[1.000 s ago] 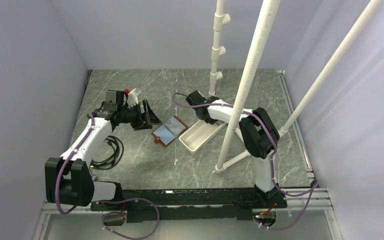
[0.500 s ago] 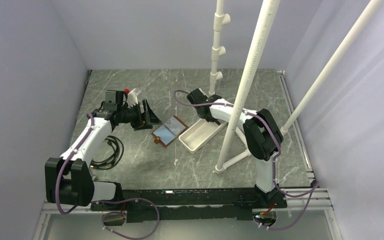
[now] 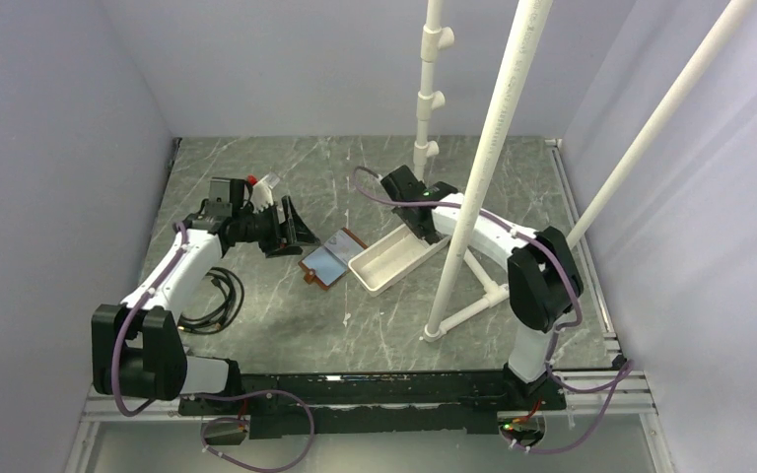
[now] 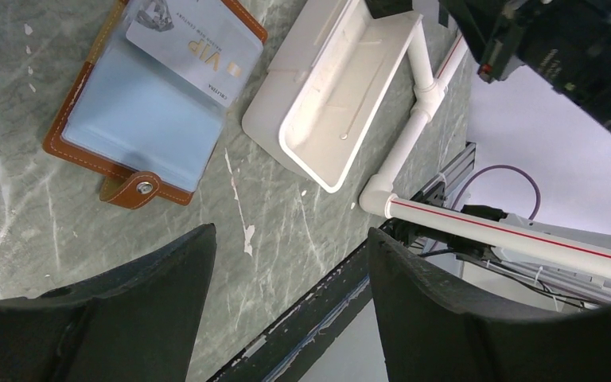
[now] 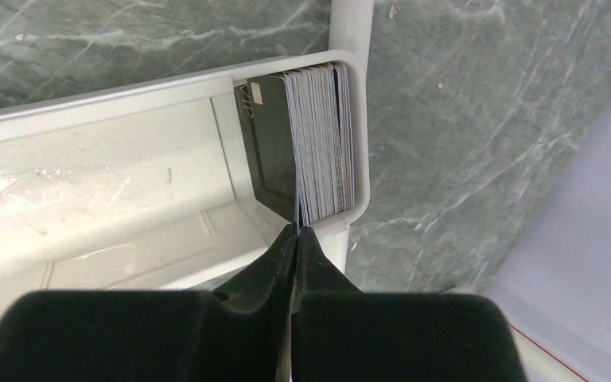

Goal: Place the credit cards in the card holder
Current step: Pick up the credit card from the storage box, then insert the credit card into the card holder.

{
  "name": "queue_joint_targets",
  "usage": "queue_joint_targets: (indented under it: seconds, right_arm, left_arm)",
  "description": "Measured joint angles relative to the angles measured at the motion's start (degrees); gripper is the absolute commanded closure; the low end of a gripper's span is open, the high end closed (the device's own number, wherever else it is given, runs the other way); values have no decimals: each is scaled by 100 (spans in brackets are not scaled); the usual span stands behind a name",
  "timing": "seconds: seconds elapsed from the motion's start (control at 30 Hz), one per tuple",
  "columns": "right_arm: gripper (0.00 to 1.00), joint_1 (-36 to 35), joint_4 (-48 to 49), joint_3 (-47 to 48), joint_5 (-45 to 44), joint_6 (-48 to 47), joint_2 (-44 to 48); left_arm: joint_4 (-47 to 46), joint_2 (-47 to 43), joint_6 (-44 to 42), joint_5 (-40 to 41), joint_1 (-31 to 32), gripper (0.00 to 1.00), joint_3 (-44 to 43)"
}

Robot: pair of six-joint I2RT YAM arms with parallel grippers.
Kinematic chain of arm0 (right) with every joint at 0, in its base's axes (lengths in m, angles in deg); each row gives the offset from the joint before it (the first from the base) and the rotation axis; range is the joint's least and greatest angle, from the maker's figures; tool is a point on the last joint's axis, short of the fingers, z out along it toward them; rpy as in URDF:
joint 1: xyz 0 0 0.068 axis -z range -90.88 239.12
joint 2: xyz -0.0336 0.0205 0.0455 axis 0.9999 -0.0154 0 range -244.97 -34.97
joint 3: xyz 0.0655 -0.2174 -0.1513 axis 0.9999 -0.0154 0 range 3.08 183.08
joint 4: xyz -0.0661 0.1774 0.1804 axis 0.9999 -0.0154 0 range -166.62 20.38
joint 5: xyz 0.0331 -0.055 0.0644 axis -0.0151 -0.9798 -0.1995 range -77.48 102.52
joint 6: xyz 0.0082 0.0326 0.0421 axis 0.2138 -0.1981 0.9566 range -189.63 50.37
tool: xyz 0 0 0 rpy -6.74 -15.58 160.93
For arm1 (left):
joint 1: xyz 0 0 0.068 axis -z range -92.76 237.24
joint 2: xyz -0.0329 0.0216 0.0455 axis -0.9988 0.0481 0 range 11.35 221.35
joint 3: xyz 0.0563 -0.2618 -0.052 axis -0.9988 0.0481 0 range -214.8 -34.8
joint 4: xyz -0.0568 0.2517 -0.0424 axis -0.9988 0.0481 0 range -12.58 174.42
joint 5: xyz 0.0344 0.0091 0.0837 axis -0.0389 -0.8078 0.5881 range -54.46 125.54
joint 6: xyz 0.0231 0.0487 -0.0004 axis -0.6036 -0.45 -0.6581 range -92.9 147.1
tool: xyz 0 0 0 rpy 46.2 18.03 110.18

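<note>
The card holder (image 4: 127, 119) lies open on the table, brown leather with clear pockets, and a pale VIP card (image 4: 199, 48) sits in it. It also shows in the top view (image 3: 327, 261). My left gripper (image 4: 290, 239) is open and empty above the table left of the holder (image 3: 291, 232). The credit cards (image 5: 322, 143) stand on edge as a stack at one end of the white tray (image 5: 87, 159). A dark card (image 5: 270, 155) fronts the stack. My right gripper (image 5: 296, 231) is shut on the edge of that dark card, at the tray's far end (image 3: 428, 229).
The white tray (image 3: 386, 261) lies right of the holder. A white pipe frame (image 3: 473, 207) rises just right of the tray, with its foot (image 3: 435, 331) on the table. A coiled black cable (image 3: 215, 296) lies near the left arm. Walls close in on the left, back and right.
My right gripper has risen a little at the tray's far end, and the tray has turned a little. The left arm and the card holder have not moved.
</note>
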Motion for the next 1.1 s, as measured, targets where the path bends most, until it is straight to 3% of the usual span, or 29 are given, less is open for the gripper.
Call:
queue_joint_targets:
  seconds: [0.3,0.57,0.7,0.87,1.1]
  right_arm:
    - [100,575,-94,4,1305,232,382]
    - [100,1303,92,533,3289,1084,645]
    - [100,1263,538,1259,4476,1419,63]
    - [100,1110,1300,1491,5676,1917,-817]
    - [100,817,2033,1545,6620,2435,-1694]
  left_arm:
    - [-2,199,11,4,-2,25,59]
    - [103,765,107,273,0,24,59]
    - [227,1075,227,575,0,31,59]
    - [254,1558,369,850,0,28,76]
    - [142,1932,514,1178,118,38,184]
